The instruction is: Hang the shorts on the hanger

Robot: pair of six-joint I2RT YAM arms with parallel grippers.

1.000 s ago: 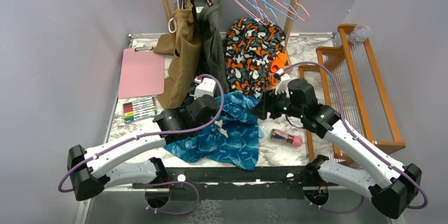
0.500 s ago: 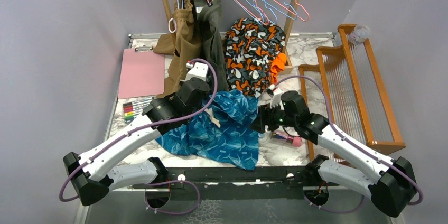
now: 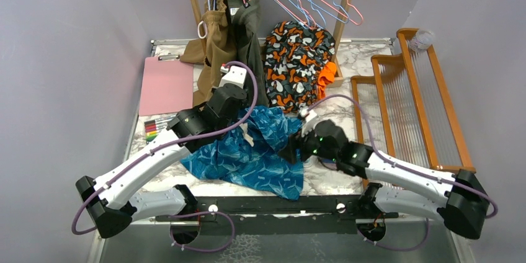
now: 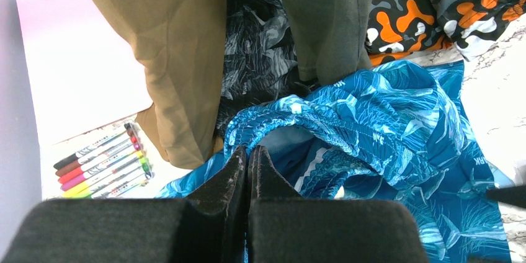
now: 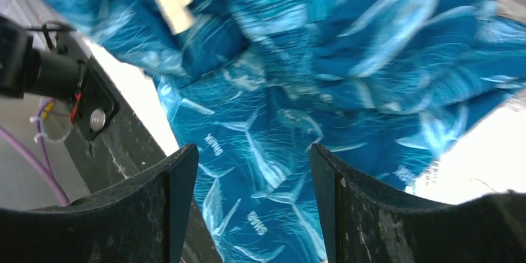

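I am seeing the left gripper pinching fully shut on a fold of the shorts, holding it raised beside the tan garment. The shorts are sprawling across the marble table between both arms. The right gripper is hovering wide open over their right edge, gripping nothing. Grey walls are enclosing the table.
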